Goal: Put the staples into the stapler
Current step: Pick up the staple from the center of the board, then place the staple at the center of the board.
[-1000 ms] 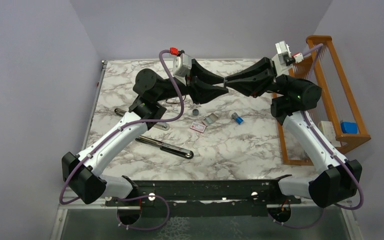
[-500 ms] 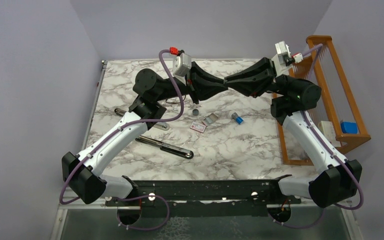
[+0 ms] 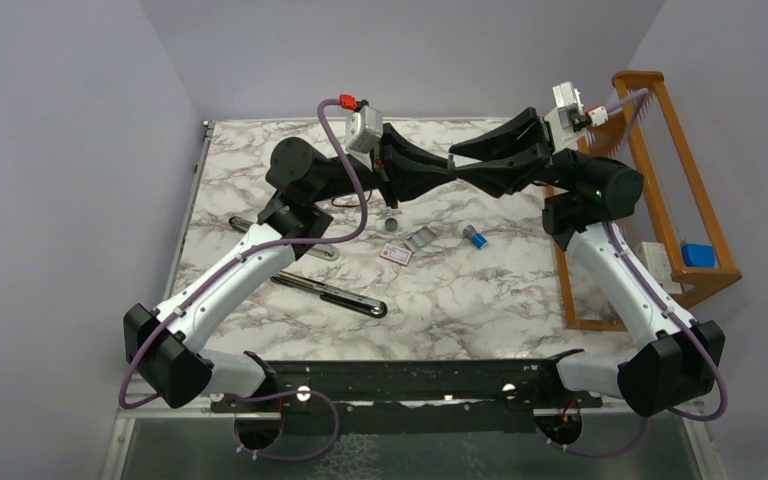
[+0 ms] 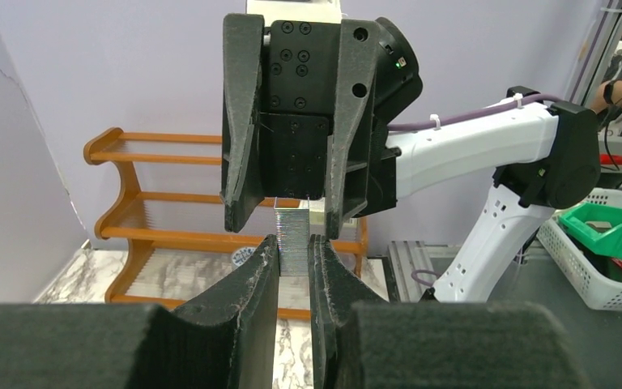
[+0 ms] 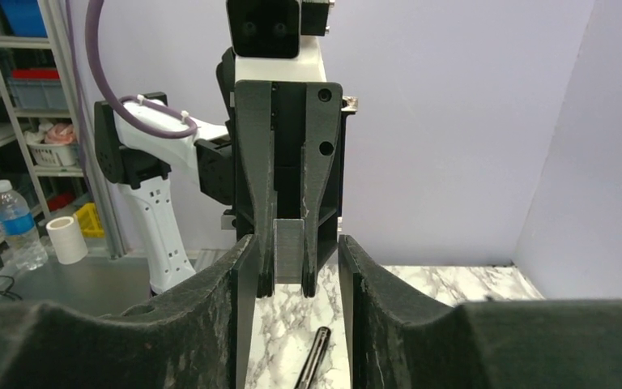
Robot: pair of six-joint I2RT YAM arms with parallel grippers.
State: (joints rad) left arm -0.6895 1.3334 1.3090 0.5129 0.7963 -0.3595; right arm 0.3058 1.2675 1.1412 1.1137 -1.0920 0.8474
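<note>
A silvery-grey strip of staples [image 4: 292, 225] hangs in mid-air above the table, and my left gripper [image 4: 294, 241] is shut on its near end. In the right wrist view the same strip of staples [image 5: 289, 251] sits between the left gripper's [image 5: 287, 288] fingers. My right gripper [image 5: 297, 241] stands open around them, its pads clear of the strip on both sides. From above, the left gripper [image 3: 447, 171] and right gripper [image 3: 458, 166] meet tip to tip. The stapler [image 3: 335, 295] lies opened flat on the marble below the left arm.
More grey staple strips [image 3: 421, 239], a white-and-red box [image 3: 396, 254], a dark disc [image 3: 391, 225] and a blue-and-white cylinder [image 3: 474, 237] lie mid-table under the grippers. A wooden rack [image 3: 675, 190] stands along the right edge.
My left gripper closed onto the staple strip, and my right gripper has since opened and let it go. Both arms stay at the same height.
</note>
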